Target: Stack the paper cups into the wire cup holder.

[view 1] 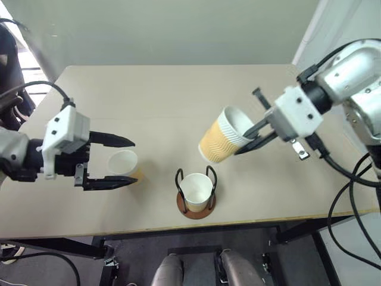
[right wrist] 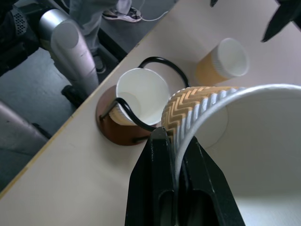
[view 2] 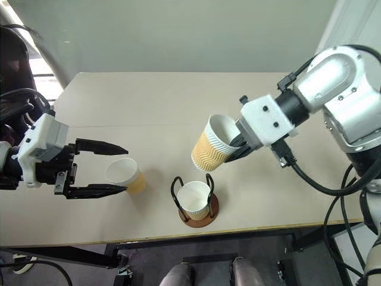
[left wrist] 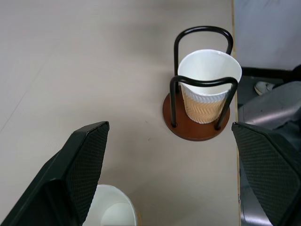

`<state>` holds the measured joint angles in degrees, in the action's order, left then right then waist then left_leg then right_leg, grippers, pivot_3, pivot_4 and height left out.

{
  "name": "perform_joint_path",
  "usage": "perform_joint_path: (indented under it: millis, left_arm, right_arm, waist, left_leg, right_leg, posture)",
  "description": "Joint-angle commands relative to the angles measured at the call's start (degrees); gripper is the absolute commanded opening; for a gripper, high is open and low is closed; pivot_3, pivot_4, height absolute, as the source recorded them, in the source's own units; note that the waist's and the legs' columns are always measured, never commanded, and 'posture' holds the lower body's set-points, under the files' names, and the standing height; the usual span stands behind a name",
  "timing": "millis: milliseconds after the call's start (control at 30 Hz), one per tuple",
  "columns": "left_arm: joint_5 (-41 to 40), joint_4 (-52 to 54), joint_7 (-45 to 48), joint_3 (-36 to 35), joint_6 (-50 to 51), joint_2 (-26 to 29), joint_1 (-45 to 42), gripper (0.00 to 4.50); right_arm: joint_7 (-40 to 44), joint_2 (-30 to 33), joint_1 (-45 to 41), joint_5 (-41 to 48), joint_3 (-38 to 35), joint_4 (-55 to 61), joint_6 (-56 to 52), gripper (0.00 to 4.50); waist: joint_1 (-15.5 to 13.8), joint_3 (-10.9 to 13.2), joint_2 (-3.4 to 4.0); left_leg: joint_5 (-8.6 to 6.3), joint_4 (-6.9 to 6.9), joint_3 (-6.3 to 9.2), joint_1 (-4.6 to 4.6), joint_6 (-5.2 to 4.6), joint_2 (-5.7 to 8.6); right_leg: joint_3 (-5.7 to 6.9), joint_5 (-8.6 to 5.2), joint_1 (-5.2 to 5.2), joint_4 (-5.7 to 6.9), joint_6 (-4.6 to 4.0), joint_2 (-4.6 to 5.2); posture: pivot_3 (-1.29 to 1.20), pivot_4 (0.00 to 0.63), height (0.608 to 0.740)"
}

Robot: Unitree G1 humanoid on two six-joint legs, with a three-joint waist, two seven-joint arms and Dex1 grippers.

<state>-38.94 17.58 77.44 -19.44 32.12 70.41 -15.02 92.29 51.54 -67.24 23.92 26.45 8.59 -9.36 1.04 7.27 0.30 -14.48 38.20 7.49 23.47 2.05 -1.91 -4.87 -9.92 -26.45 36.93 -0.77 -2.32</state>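
Above the worktop (view 1: 178,101), our right gripper (view 1: 249,138) pinches a tilted paper cup (view 1: 221,138) by its rim near the wire cup holder (view 1: 195,192), left gripper (view 1: 119,162) spread above another cup (view 1: 124,164); that thin rim pinch risks slipping or missing the seated cup (view 1: 196,190).

No readable text, label, brand, number or sign anywhere. Paper cups (view 1: 225,136) carry only embossed zigzag ribbing, no print. Wire cup holder (view 1: 195,202) base plain. Bench (view 1: 166,95) surface unmarked. Housings behind both hands blank, without lettering.
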Motion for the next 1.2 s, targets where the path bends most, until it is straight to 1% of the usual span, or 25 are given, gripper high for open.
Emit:
perform_joint_path:
  millis: [33,233,467,633,867,1200]
  left_arm:
    - [0.3,0.0,0.5,-0.1,-0.9,0.7,-1.5,4.50]
    - [0.0,0.7,0.9,-1.3,-0.3,0.8,-0.4,4.50]
    - [-0.5,2.4,0.7,-3.4,1.0,0.7,1.7,4.50]
    - [-0.7,3.3,0.3,-4.5,1.7,0.6,2.8,4.50]
    - [-0.8,4.3,0.0,-6.1,2.4,0.4,4.2,4.50]
    - [-0.8,4.9,-0.7,-6.4,2.4,0.4,4.7,4.50]
  right_arm:
    - [0.2,-1.5,0.6,-2.1,-1.3,3.8,-1.1,0.03]
    - [0.2,-2.4,3.1,-1.6,-0.8,8.9,-2.4,0.03]
    - [-0.2,-7.1,4.7,-8.1,0.6,7.6,-0.6,0.03]
    - [0.2,-9.1,5.2,-10.3,0.8,6.8,0.5,0.03]
    - [0.2,-9.7,6.1,-10.6,1.4,7.5,1.1,0.03]
    - [0.2,-8.6,6.4,-9.7,2.2,8.8,2.2,0.03]
  waist:
    - [0.0,0.0,0.00]
    - [-0.1,0.0,-0.01]
    - [0.0,0.0,-0.01]
    - [0.0,0.0,-0.01]
    - [0.0,0.0,-0.01]
    - [0.0,0.0,-0.02]
  left_leg:
    - [0.00,-0.02,0.00,0.00,0.00,-0.02]
    - [-0.09,-0.07,-0.01,0.02,0.11,-0.29]
    - [-0.12,-0.08,-0.02,-0.07,0.14,-0.44]
    - [-0.12,-0.06,-0.02,-0.08,0.14,-0.52]
    - [-0.12,-0.06,-0.04,-0.08,0.14,-0.54]
    - [-0.12,-0.06,-0.04,-0.08,0.14,-0.55]
  right_leg:
    - [0.00,0.00,-0.01,0.00,0.00,-0.01]
    - [0.02,-0.07,-0.03,-0.05,-0.12,-0.32]
    - [0.02,-0.06,-0.03,0.01,-0.17,-0.44]
    - [0.03,-0.02,-0.04,0.03,-0.22,-0.50]
    - [0.04,-0.03,-0.03,0.02,-0.23,-0.52]
    - [0.05,-0.02,-0.03,0.02,-0.25,-0.53]
  posture:
    - [0.00,0.150,0.740]
    - [0.00,0.150,0.740]
    - [0.00,0.150,0.740]
    - [0.00,0.150,0.740]
    - [0.00,0.150,0.740]
    - [0.00,0.150,0.740]
